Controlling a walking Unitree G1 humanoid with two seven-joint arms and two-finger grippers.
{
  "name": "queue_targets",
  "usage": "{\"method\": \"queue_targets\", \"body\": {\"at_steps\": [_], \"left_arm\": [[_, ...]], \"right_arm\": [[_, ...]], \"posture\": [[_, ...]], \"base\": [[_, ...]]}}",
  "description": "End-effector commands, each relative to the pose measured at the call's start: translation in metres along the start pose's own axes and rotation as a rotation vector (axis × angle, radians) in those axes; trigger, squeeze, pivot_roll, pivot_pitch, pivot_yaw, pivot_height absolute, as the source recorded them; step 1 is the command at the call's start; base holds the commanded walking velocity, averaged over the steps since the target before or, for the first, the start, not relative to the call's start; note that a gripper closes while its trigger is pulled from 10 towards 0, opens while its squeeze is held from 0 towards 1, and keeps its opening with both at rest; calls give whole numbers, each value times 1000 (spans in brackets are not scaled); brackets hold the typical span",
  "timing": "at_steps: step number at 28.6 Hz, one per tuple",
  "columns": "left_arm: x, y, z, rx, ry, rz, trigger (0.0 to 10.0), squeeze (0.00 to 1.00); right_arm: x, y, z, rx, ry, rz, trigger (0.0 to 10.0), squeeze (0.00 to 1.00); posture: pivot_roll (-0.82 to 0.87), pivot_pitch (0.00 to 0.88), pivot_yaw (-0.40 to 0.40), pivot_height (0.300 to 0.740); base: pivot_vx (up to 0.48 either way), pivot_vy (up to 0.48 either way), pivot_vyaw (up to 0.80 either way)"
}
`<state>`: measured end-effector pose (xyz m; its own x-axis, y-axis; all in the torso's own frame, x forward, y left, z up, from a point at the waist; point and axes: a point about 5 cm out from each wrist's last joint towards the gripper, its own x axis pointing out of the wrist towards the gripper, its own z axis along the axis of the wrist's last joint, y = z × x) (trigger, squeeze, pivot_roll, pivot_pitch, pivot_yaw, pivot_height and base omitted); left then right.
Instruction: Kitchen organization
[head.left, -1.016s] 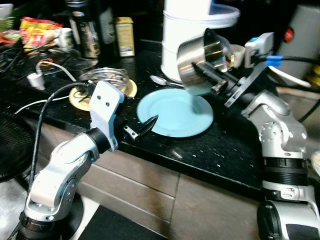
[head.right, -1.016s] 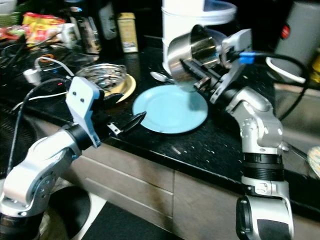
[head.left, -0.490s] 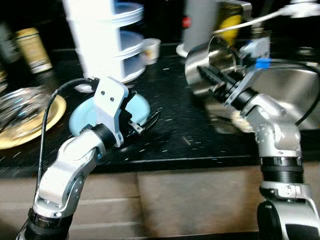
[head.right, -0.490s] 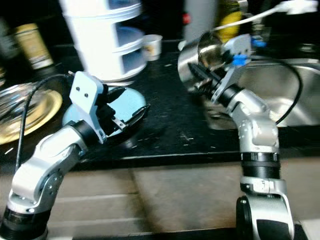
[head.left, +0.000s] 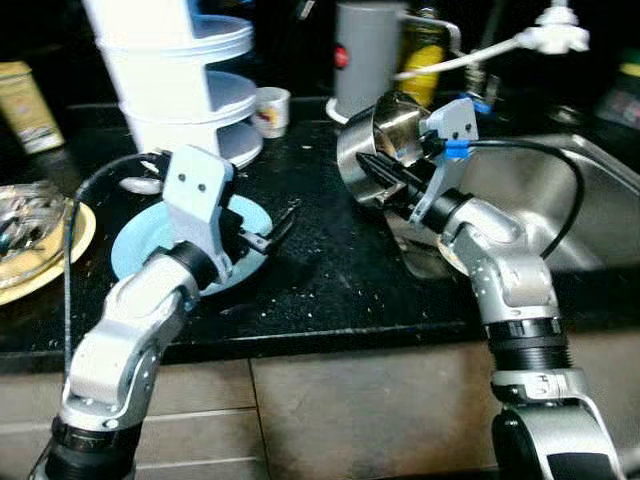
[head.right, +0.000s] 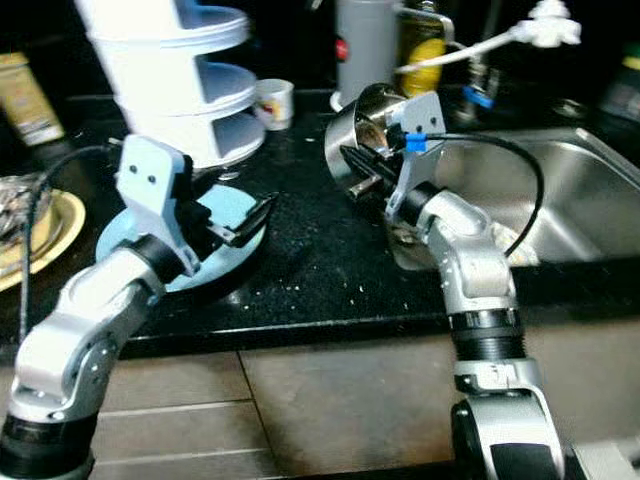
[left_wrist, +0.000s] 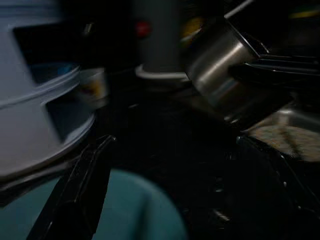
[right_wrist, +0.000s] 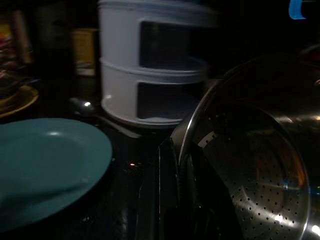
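On the black counter (head.left: 340, 290), a white tiered stand (head.left: 180, 70) rises at eleven o'clock, a small cup (head.left: 271, 110) just beside it. At twelve – a grey canister (head.left: 365, 60), with a yellow bottle (head.left: 425, 45) behind it. A steel sink (head.left: 570, 200) lies at three; a yellow plate (head.left: 72, 240) bearing a glass bowl (head.left: 22, 232) at nine.

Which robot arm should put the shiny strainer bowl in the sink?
Probably the right: its tool already grips the steel colander beside the sink. The left tool hovers open over the blue plate.

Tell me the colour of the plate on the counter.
Light blue plate, clearest in the right eye view.
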<state>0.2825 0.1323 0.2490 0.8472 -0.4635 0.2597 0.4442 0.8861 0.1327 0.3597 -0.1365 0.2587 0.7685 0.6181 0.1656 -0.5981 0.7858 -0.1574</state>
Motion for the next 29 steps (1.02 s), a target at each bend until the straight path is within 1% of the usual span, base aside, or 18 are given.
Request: {"method": "queue_targets", "body": {"at_steps": [1,11,15,17,20,23,25,26,28,29], "left_arm": [[3,-4,-4,-11,10,-6,10000,0],[3,-4,-4,-16,11,-9,10000,0],[3,-4,-4,-14,10,-8,10000,0],[3,-4,-4,-15,8,0,10000,0],[4,-2,-3,-25,-1,14,10000,0],[5,-1,-2,-31,-7,24,10000,0],[5,-1,-3,-30,-6,25,10000,0],[5,-1,-3,-30,-6,25,10000,0],[5,-2,-4,-32,-6,26,10000,0],[4,-2,-5,-27,-2,30,10000,0]], "right_arm": [[2,0,2,-37,-8,-12,10000,0],[5,2,-5,-85,39,-17,10000,0],[7,4,-7,-115,56,-16,10000,0],[8,5,-10,-145,78,-12,10000,0],[9,7,-13,-183,103,-10,10000,0],[17,14,-23,-244,183,-21,10000,0],[21,19,-28,-270,220,-11,10000,0],[21,19,-28,-270,220,-11,10000,0],[29,26,-32,-278,245,-8,10000,0],[35,31,-38,-327,301,-15,10000,0]], "posture": [[16,0,-6,740],[23,0,-13,740],[25,0,-13,740],[25,0,-13,740],[25,0,-13,740],[23,0,-10,740],[23,0,-10,740],[23,0,-10,740],[21,0,-10,740],[23,0,-12,740]], "base": [[0,-435,0],[0,-435,0],[0,-433,0],[0,-285,0],[0,0,0],[0,0,0],[0,0,0],[0,0,0],[0,0,0],[0,0,0]]}}
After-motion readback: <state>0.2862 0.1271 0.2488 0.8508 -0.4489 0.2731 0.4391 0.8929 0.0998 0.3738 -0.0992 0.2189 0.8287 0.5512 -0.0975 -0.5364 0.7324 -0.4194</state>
